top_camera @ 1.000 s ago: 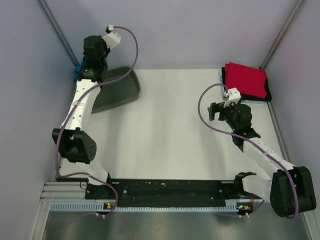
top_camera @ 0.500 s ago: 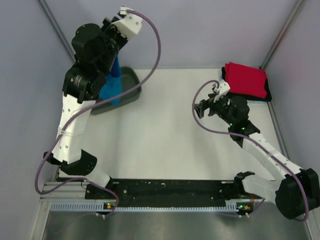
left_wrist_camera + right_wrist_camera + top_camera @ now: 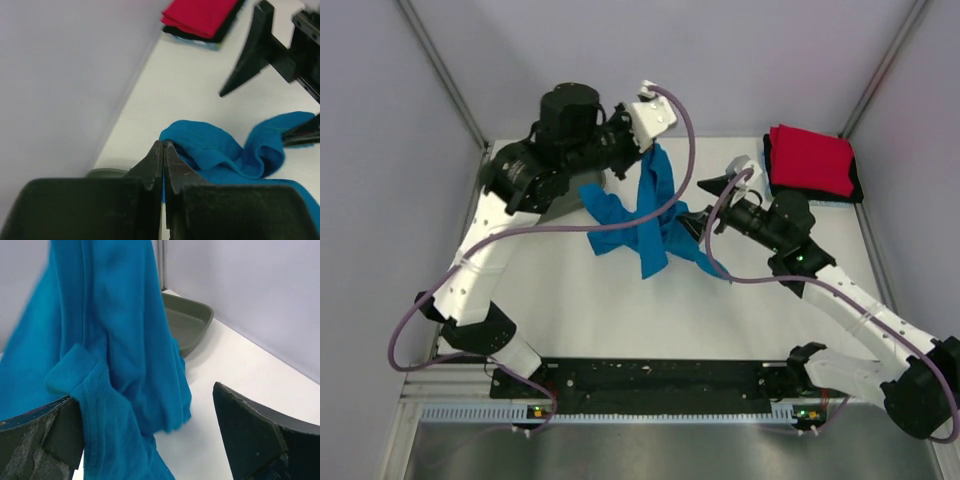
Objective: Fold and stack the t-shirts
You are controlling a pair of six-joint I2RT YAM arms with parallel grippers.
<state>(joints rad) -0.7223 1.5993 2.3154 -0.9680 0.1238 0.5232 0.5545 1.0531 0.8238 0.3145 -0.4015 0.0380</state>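
Turquoise shirt (image 3: 645,215): out of tub (image 3: 187,322) within the last second; now hanging bunched over middle of table (image 3: 620,320), lower folds apparently trailing on the surface.

Left gripper (image 3: 163,145): clamped on an upper edge of the cloth; swung from back-left corner toward centre.

Right gripper (image 3: 145,395): spread wide, advanced from beside red stack (image 3: 810,160) to straddle the hanging cloth; nothing pinched yet.

Red stack: folded, back-right corner, undisturbed.

Meaning for task: fetching done, spreading barely begun. Second grasp needed next, likely at a hem or shoulder, before laying flat and folding. Risk: edges hidden in the bunched cloth.
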